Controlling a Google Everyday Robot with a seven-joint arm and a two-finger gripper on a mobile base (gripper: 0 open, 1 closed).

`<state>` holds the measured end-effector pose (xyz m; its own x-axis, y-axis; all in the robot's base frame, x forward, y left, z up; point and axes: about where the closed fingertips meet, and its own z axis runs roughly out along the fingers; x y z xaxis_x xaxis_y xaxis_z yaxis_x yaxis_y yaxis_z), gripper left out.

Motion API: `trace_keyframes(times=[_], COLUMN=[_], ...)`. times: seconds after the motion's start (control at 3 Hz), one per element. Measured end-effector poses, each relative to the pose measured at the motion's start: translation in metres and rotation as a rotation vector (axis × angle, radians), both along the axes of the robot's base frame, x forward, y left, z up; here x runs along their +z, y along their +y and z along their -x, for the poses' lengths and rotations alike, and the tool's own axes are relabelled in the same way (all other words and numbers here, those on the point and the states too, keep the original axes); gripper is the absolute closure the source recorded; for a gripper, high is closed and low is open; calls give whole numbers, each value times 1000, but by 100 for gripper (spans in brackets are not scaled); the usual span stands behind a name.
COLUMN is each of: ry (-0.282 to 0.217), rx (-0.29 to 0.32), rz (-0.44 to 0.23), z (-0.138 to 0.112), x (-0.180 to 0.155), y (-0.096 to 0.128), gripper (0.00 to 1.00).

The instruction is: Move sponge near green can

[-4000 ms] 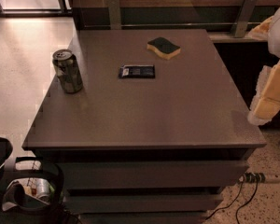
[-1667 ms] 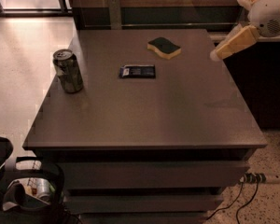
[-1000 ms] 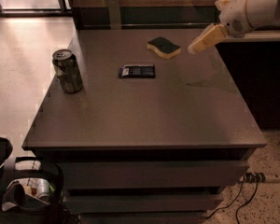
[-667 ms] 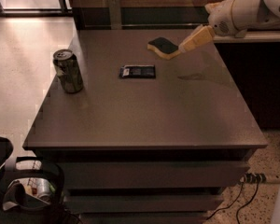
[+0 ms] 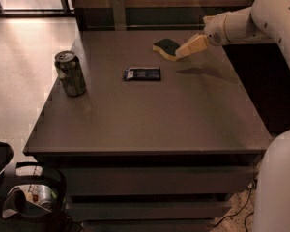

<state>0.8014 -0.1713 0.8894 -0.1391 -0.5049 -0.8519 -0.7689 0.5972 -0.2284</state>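
Nearer than before, gripper point(image 5: 189, 47), state unclear, hangs just beside the sponge point(image 5: 165, 47) on the dark table point(image 5: 159, 120) above pale floor point(image 5: 19, 62).

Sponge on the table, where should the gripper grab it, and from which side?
Grip the sponge across its narrow width, on the yellow foam sides, coming in low and slanted from the right at the end next to the gripper. It lies flat and low on the table, but a sideways approach can take it by its right end.
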Motion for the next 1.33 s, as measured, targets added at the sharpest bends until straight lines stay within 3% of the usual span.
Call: trace_keyframes(times=[0.67, 1.0, 1.33], ry=[38, 60, 62], rx=[-27, -38, -32], rz=[-138, -187, -186], z=[-23, -24, -25], x=[-53, -67, -69], y=[20, 30, 34], gripper=[1, 23, 55])
